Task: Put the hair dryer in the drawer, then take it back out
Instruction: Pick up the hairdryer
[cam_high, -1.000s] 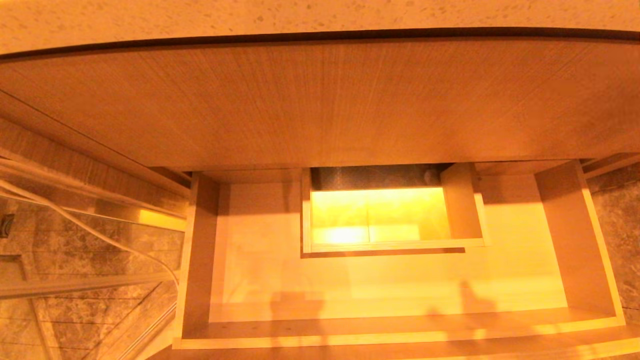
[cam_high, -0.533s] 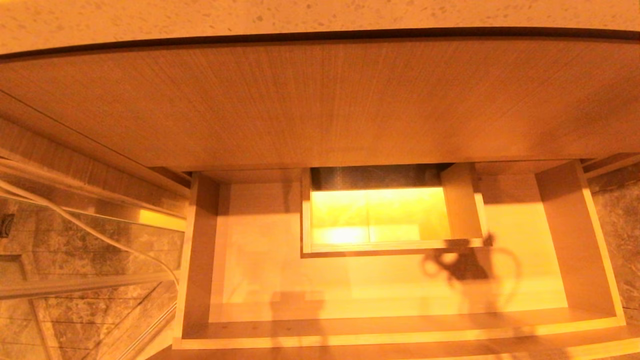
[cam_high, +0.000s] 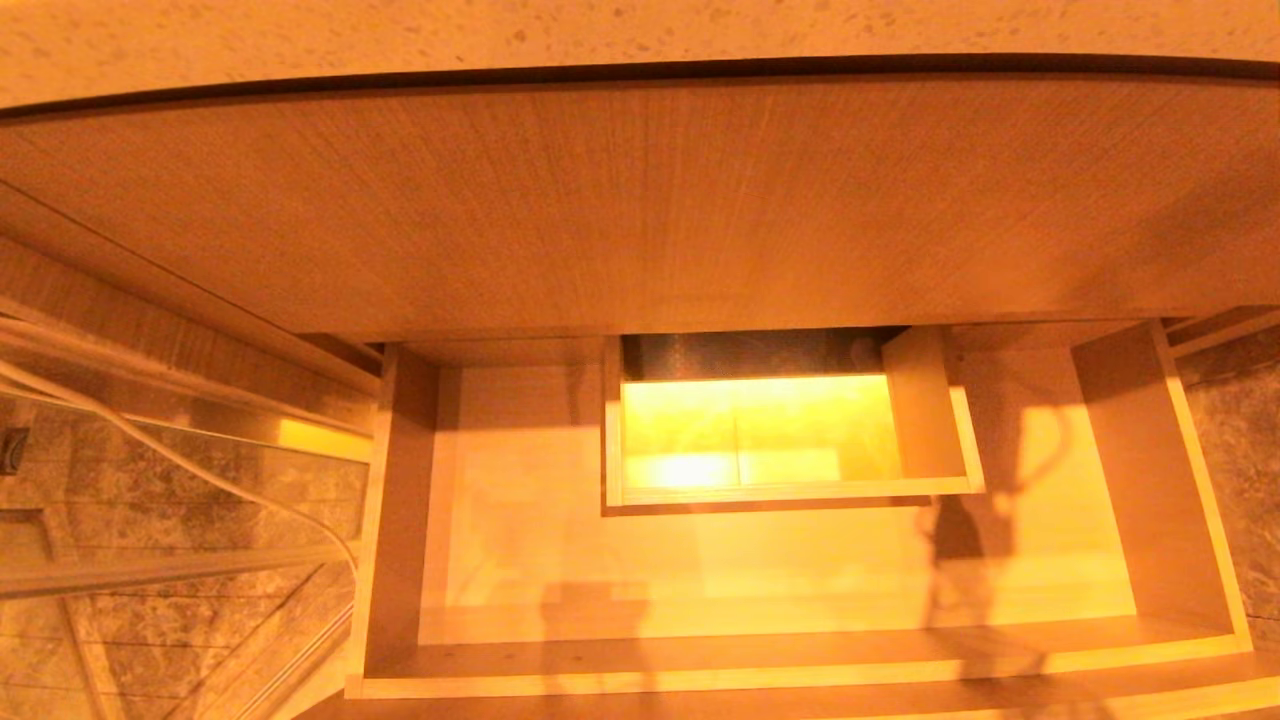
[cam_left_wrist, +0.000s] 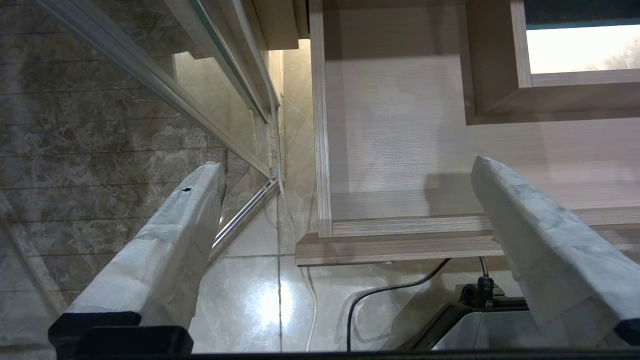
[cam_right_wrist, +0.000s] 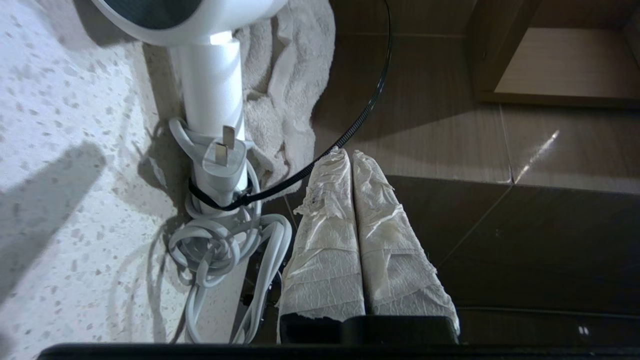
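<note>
One hair dryer (cam_right_wrist: 210, 100) on counter (cam_right_wrist: 60, 150) edge; right gripper (cam_right_wrist: 351, 156) clenched empty beside; left gripper (cam_left_wrist: 350, 172) spread; drawer (cam_high: 780, 570) open, roomy

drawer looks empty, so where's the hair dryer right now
Only the right wrist view shows the hair dryer: it is on the speckled countertop against a towel, cord bundled at its handle, beside the shut right gripper.

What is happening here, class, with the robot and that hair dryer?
The drawer stands pulled open with nothing in it. The hair dryer lies on a speckled countertop, its cord bundled at the handle, partly on a towel. The right tool is closed beside it, gripping nothing. The left tool hangs open near the drawer's left corner.
</note>
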